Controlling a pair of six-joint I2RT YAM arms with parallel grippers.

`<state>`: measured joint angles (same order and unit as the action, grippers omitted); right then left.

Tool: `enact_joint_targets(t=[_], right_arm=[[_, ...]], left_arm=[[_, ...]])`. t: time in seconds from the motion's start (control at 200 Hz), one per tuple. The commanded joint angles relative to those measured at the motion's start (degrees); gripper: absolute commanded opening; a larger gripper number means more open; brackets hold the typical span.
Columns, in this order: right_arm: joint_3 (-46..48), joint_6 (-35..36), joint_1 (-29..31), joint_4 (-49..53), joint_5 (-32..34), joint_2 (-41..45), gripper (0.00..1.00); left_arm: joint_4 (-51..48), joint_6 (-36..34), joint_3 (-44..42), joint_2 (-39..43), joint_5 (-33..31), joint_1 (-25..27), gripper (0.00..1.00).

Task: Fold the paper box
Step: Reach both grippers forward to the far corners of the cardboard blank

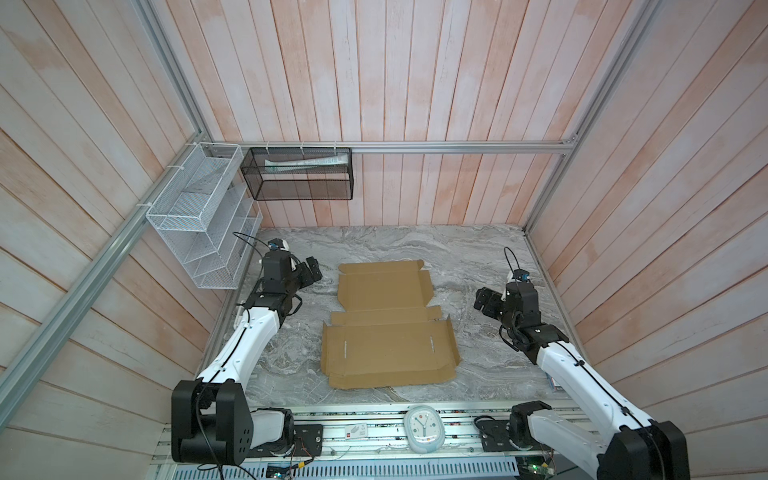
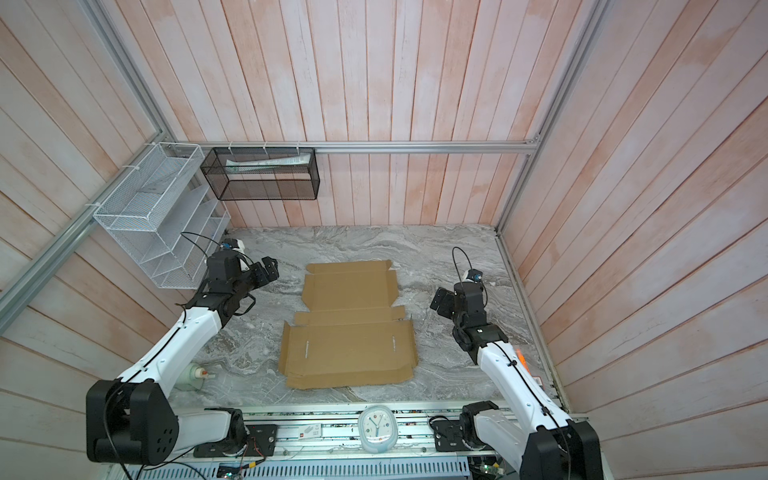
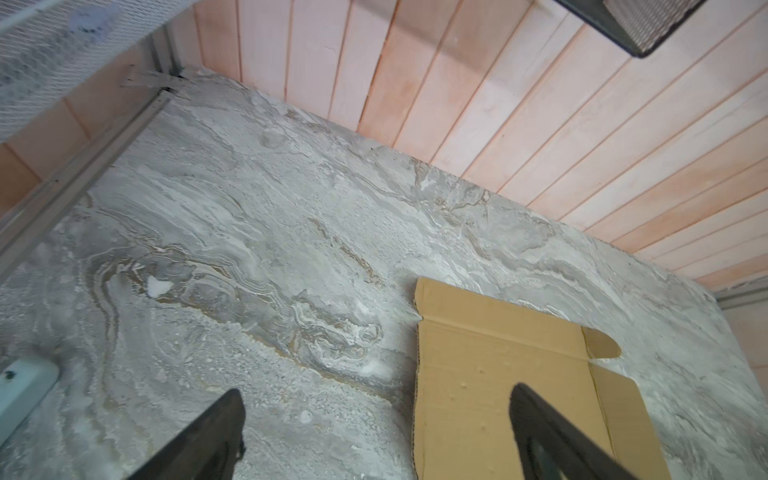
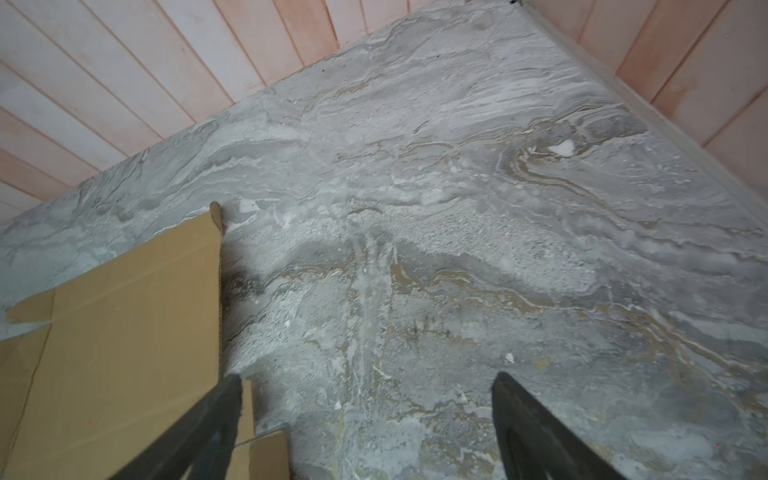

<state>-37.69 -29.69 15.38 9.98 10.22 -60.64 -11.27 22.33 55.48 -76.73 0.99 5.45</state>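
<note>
Top views, paper box (image 1: 386, 332): it lies flat and unfolded in the middle of the table (image 1: 478, 257). There are two slits in its nearer panel, and the right side flap seems a little raised. Both top views show this.
Top views, left claw (image 1: 311, 271): just off the box's far left corner, not touching it, jaws spread wide and empty.
Top views, right claw (image 1: 483, 301): off the box's right edge and apart from it, jaws parted, nothing held.
Top views, surroundings: a white wire rack (image 1: 199, 224) and a black mesh basket (image 1: 299, 174) hang on the walls beyond the box's far left. A clock (image 1: 424, 428) sits on the rail past its near edge. In a top view, what looks like a pale bottle (image 2: 193, 376) lies left of the box under the left arm. Nothing stands between either claw and the cardboard.
Left wrist: one finger (image 3: 536, 424) shows against the box's corner and the other against bare table, with nothing between them.
Right wrist: the box's edge runs beside one finger (image 4: 216, 415), and the gap is empty.
Risk, grip: to my eye the sheet sits flush on the smooth table and offers little to pinch. A finger pushing at an edge could slide the whole blank instead of lifting a flap.
Risk, fold: raising one side alone could swing the sheet round, and the creases may spring back flat.
</note>
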Motion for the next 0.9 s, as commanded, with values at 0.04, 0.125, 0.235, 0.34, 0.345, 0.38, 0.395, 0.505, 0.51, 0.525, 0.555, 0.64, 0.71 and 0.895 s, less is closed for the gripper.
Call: enact_joint_targets(t=[0.04,0.125,0.235,0.34,0.345,0.38,0.395,0.505,0.51,0.525,0.555,0.64,0.71,0.895], right_arm=[[-4.61,-4.32,6.83,7.63,0.24,-3.9,0.67],[-7.07,-5.6,10.65,9.77,0.4,-6.21,0.6],[-9.77,-6.99,14.55,12.68,0.74,-9.37,0.55],[-10.73,-7.53,16.01,14.27,-0.53,-12.1,0.51],[-10.73,-7.55,16.05,14.32,-0.67,-12.25,0.51],[-10.57,-7.74,16.3,14.45,-1.47,-13.03,0.5],[-10.5,-7.75,16.4,14.43,-1.64,-13.19,0.5],[-9.62,-7.99,16.8,13.93,-3.68,-14.88,0.48],[-9.61,-8.0,16.8,13.97,-3.74,-14.95,0.48],[-9.59,-8.09,16.81,14.01,-3.94,-15.14,0.47],[-9.59,-8.18,16.94,14.22,-4.37,-15.5,0.47],[-10.3,-8.53,17.59,14.78,-5.85,-16.29,0.43],[-11.2,-8.78,18.96,15.28,-6.38,-16.76,0.38],[-12.57,-10.59,22.95,17.88,-5.56,-17.83,0.35]], left_arm=[[-5.16,-2.82,6.73,-5.08,3.12,4.88,1.0],[-7.94,-4.6,11.37,-9.4,4.17,7.0,1.0],[-12.47,-7.05,17.59,-15.38,5.49,9.48,1.0],[-16.35,-9.34,23.01,-20.62,5.66,11.74,1.0],[-16.52,-9.42,23.23,-20.86,5.67,11.84,1.0],[-17.45,-9.97,24.57,-22.26,5.69,12.37,1.0],[-17.76,-10.2,25.11,-22.84,5.73,12.65,1.0],[-19.7,-10.72,28.01,-26.12,5.8,13.77,1.0],[-19.73,-10.72,28.1,-26.2,5.83,13.83,1.0],[-19.75,-10.8,28.28,-26.52,5.93,13.92,1.0],[-19.84,-10.91,28.64,-27.05,6.1,14.12,1.0],[-19.67,-11.07,29.59,-28.38,6.49,14.41,1.0],[-19.72,-11.21,30.57,-29.51,7.03,14.56,0.96],[-20.55,-11.34,32.83,-32.85,8.01,14.67,0.77]])
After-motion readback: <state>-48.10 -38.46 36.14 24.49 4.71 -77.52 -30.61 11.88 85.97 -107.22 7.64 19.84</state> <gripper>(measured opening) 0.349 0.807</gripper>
